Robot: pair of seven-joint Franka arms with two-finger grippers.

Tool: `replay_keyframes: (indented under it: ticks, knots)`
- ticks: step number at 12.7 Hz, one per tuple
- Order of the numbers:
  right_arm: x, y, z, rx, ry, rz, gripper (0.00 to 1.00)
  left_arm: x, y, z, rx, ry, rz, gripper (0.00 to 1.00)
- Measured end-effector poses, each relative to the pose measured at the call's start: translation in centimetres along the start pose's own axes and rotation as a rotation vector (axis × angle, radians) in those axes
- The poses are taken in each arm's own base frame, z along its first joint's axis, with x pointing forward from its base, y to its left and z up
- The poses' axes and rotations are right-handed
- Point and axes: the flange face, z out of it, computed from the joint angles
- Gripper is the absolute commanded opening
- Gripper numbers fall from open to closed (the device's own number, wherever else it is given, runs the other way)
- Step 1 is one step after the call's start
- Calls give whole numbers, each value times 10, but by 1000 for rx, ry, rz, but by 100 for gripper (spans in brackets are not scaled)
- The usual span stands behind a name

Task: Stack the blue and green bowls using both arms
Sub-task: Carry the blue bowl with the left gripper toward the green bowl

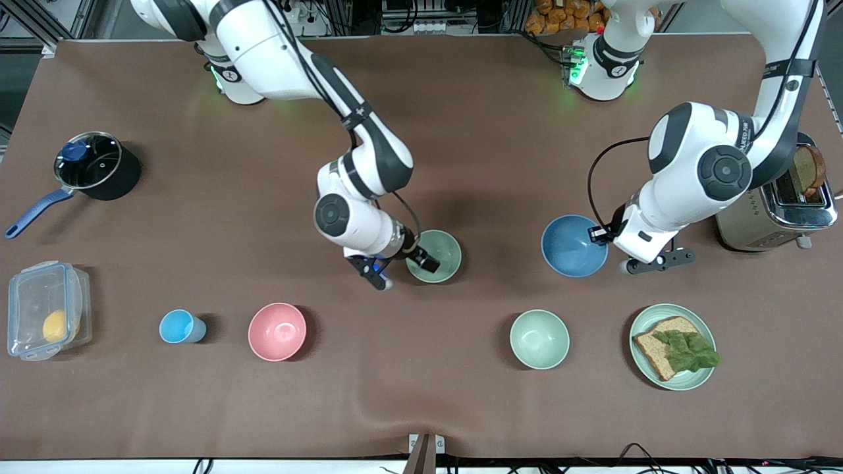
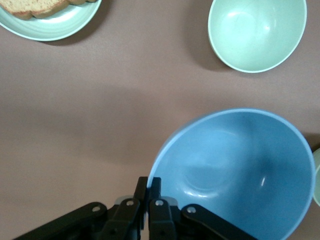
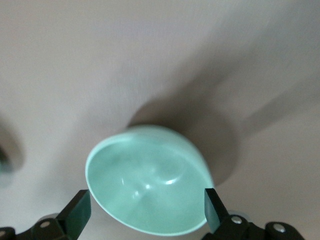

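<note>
Left gripper point(image 2: 148, 192) clamped on blue bowl point(image 2: 240, 172) rim; bowl empty. Right gripper point(image 3: 145, 207) jaws apart, straddling empty green bowl point(image 3: 150, 182).

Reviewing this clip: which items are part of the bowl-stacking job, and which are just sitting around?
In the job:
- blue bowl, rim pinched in the left claw
- green bowl, between the open fingers of the right claw

Lying about:
- mint bowl
- pink bowl
- blue cup
- plate with bread
- toaster
- saucepan
- plastic container
</note>
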Motion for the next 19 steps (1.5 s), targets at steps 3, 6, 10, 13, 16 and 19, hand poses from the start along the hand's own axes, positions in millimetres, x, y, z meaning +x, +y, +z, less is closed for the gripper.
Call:
replay_keyframes:
  ticks: [3,6,10,13,16,19]
  knots:
    - [37,9,-13,-18,-14,58,100,-8,19,12,4,-19,-4,0]
    - [66,17,-19,17,-54,168,100,-12,38,34,-7,-31,-4,0]
    - [70,22,7,20,-42,195,100,-27,79,59,-29,-28,-77,0]
    - [53,20,29,31,-20,176,100,-46,118,79,-58,-17,-130,0]
    - [48,20,37,35,-12,171,100,-57,145,103,-79,-28,-176,0]
    - [52,22,41,38,-3,177,100,-60,171,113,-100,-39,-213,0]
